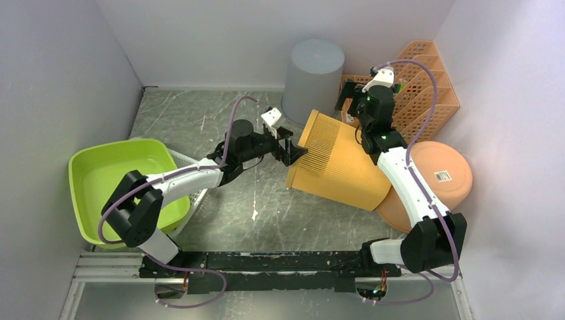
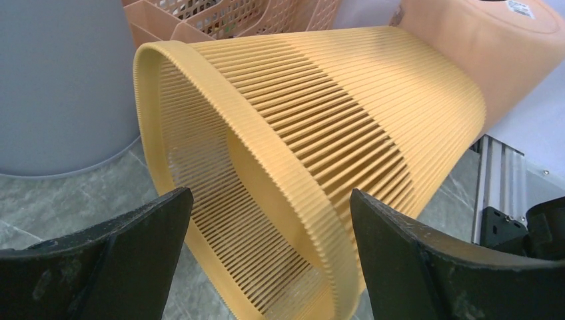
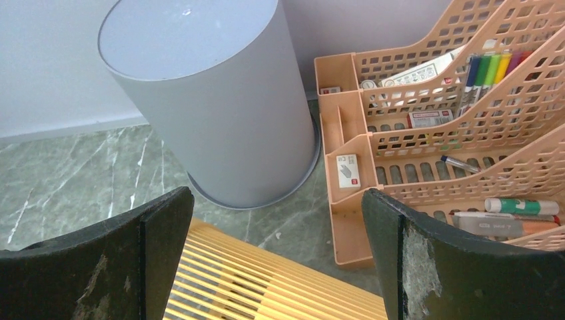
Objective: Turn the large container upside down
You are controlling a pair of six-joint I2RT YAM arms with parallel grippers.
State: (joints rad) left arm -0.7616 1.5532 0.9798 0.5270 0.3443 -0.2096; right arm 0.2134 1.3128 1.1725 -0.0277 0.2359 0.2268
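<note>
The large container is a yellow-orange slatted basket (image 1: 340,163) lying on its side on the table, its open mouth facing left. My left gripper (image 1: 288,150) is open at that mouth. In the left wrist view the ribbed rim of the basket (image 2: 333,113) runs between the spread jaws of the left gripper (image 2: 272,195), and the jaws do not touch it. My right gripper (image 1: 346,107) is open and empty above the basket's far upper edge. In the right wrist view the basket's slats (image 3: 266,287) lie below the right gripper (image 3: 278,195).
An upturned grey bin (image 1: 313,70) stands just behind the basket. A peach desk organizer (image 1: 426,87) with pens is at the back right. An upturned peach basin (image 1: 436,177) lies against the basket's base. A green tub (image 1: 113,183) rests on a white crate (image 1: 190,173) at the left.
</note>
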